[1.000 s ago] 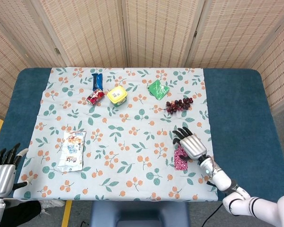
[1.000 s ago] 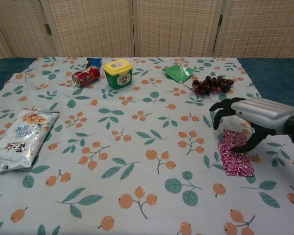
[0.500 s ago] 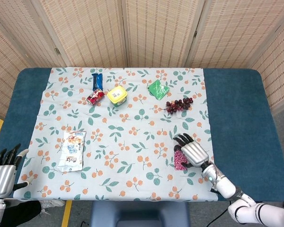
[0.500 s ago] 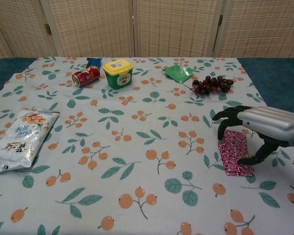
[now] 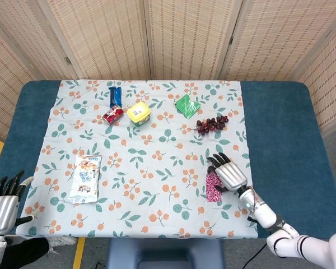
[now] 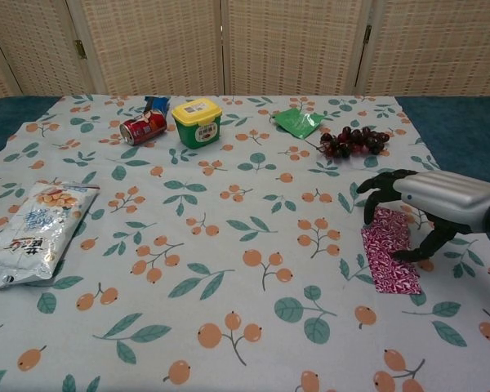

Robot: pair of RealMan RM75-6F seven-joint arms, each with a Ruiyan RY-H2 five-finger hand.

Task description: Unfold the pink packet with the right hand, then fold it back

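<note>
The pink packet (image 5: pixel 213 188) (image 6: pixel 388 255) lies flat on the floral tablecloth near the front right of the table. My right hand (image 5: pixel 229 175) (image 6: pixel 434 198) arches over its right and far side with the fingers spread and curled downward. The thumb tip (image 6: pixel 408 256) touches the packet's right edge, and the fingertips (image 6: pixel 370 214) hang by its far end. Nothing is gripped in that hand. My left hand (image 5: pixel 4 204) hovers off the table's front left corner with its fingers apart and empty; the chest view does not show it.
A bunch of dark grapes (image 6: pixel 351 140) lies just beyond the right hand. A green packet (image 6: pixel 299 122), a yellow-lidded green tub (image 6: pixel 197 122), a red can (image 6: pixel 143 129) and a blue bar (image 5: pixel 114 96) line the far side. A white snack bag (image 6: pixel 31 233) lies front left.
The right hand drew slightly nearer the front edge, then eased back over the packet. The thumb tip stays at the packet's right edge. The left hand has not moved.
</note>
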